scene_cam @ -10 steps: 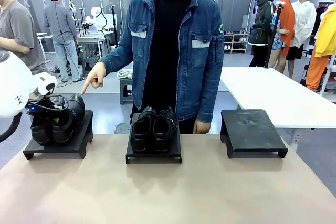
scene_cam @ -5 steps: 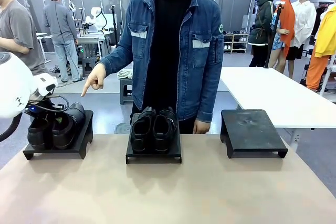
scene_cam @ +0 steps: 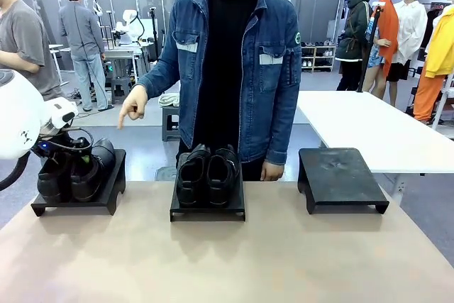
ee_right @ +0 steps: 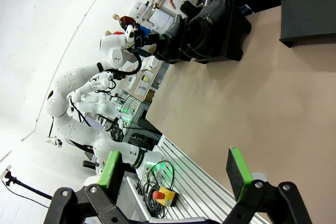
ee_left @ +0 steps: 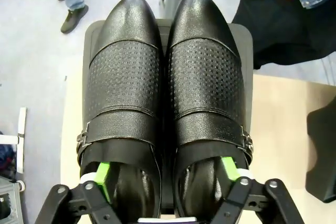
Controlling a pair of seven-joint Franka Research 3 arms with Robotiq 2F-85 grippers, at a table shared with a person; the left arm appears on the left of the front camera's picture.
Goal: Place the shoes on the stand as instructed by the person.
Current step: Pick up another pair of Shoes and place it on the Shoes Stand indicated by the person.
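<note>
One pair of glossy black shoes lies flat, side by side, on the left stand. My left gripper is open above their heels, one green pad reaching down into each shoe's opening. In the front view the same gripper sits low over this pair. A second pair of shoes rests on the middle stand. The person stands behind it, with one hand pointing down toward the left stand. My right gripper hangs open over the table, holding nothing.
The right stand carries nothing. Bare tan tabletop stretches in front of all three stands. Behind the person is a white table. Other people stand at the far left.
The left pair was tilted in my shut left gripper; it now lies flat on the left stand and the gripper has opened. The person's pointing hand has drawn back a little.
</note>
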